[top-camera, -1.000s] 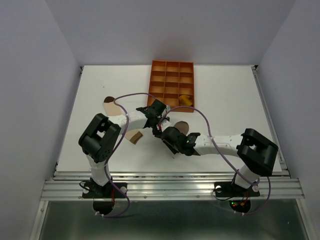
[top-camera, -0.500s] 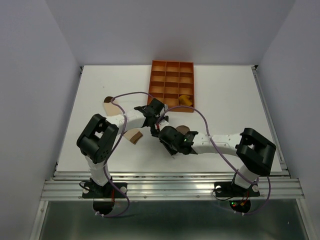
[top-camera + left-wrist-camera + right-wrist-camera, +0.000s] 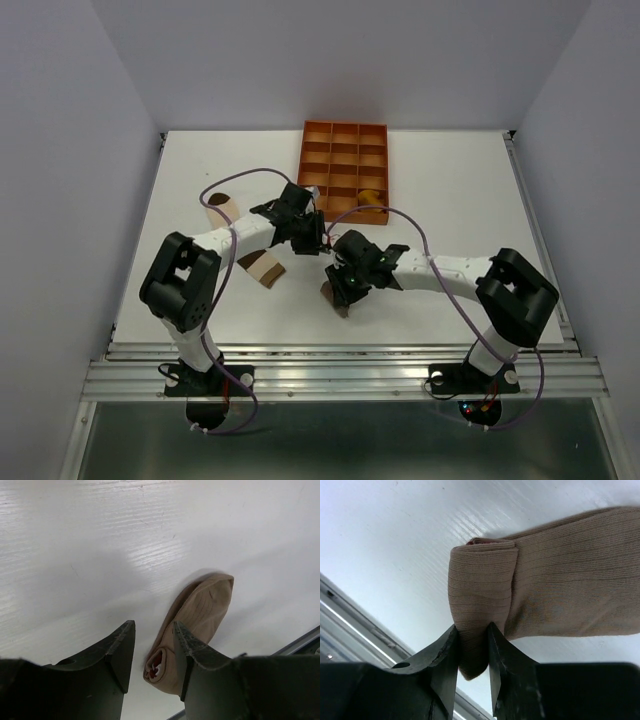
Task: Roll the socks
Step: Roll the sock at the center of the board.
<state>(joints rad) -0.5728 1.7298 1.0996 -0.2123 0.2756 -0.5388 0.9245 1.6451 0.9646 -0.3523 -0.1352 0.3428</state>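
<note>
Taupe sock (image 3: 560,580): lies on the white table (image 3: 450,180), toward the near edge, between the two arms. One end is folded back on itself into a thick double layer. The rest runs flat along the tabletop. The knit is ribbed. The left wrist view shows a bit of red inside the folded end.

Right gripper (image 3: 472,630): clamped on the folded end, one finger on each side, with fabric bunched between them. From above, it sits low over the sock, with the arm stretched in from the right.

Left gripper (image 3: 154,630): fingers apart, holding nothing. The sock shows past the tips and partly behind one finger; cannot tell whether that finger touches it. From above, this gripper is just behind the right one, on the tray side.

Tray (image 3: 345,124): orange, gridded, at the back middle of the table.

Yellow sock (image 3: 372,197): a small lump in the tray's near right corner compartment.

Cream sock (image 3: 219,207): on the left half of the table, well apart from the taupe one. Its brown-tipped cream end shows behind the left forearm, and a tan banded end shows in front of it. The arm covers the middle.

A purple cable loops above each forearm.
</note>
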